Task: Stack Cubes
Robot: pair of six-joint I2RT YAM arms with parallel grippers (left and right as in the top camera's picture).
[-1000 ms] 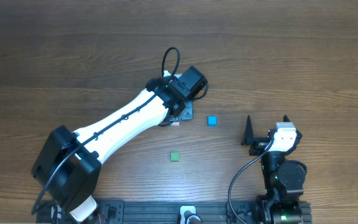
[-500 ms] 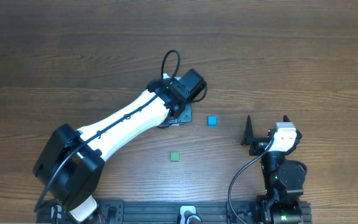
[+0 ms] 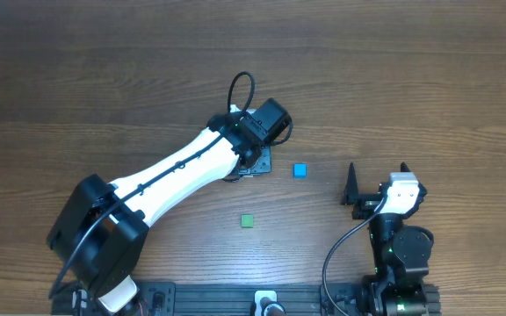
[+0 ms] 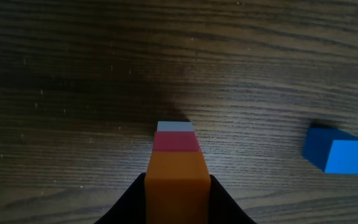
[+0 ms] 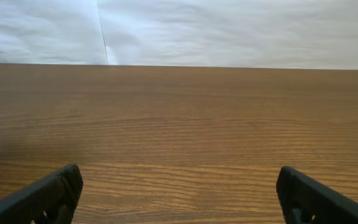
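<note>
My left gripper is shut on an orange cube. Below that cube, in line with it, are a red cube and a white cube, all seen from above as one column on the wooden table. Whether the orange cube touches the red one I cannot tell. A blue cube lies apart to one side. In the top view the left gripper is near the table's middle, the blue cube just right of it, and a green cube nearer the bases. My right gripper stands open and empty at the right.
The wooden table stretches bare to the back and to both sides. In the right wrist view the right gripper faces open tabletop with a white wall behind it. The arms' base rail runs along the near edge.
The left arm has shifted only slightly, still holding the orange cube over the column. The blue and green cubes and the right arm have not moved.
</note>
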